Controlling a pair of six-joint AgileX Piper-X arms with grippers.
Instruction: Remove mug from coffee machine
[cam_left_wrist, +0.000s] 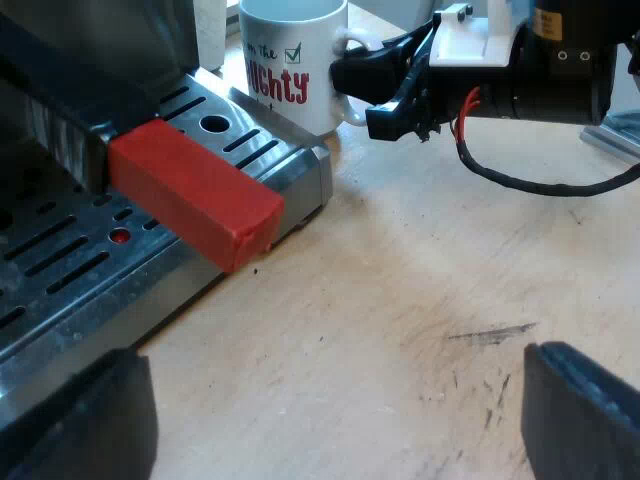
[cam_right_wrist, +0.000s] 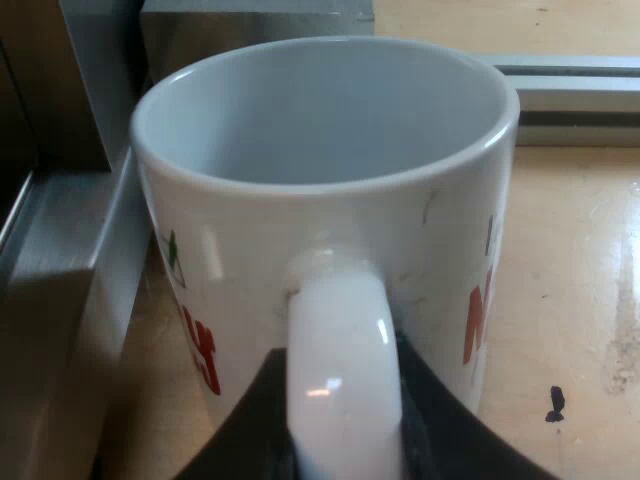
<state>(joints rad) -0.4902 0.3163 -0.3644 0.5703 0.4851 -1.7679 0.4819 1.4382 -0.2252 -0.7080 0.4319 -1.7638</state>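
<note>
Because it is glazed ceramic, the white mug with red and green lettering will likely be stiff, fairly weighty for its size, slick on its wall and liable to chip or break if knocked against metal. The looped handle is the natural place to hold it. The right pincer has this handle between its two black fingers, which are closed against either side of the loop. The mug looks empty and upright. It appears to stand on the wooden desk, just beside the corner of the espresso machine's slotted metal drip tray, not on it. The red end of the holder's handle juts out over the tray. The left pincer hovers low near the tray's edge, fingers spread wide and holding nothing. Count: one mug, one machine, one red-ended handle, two pincers.
</note>
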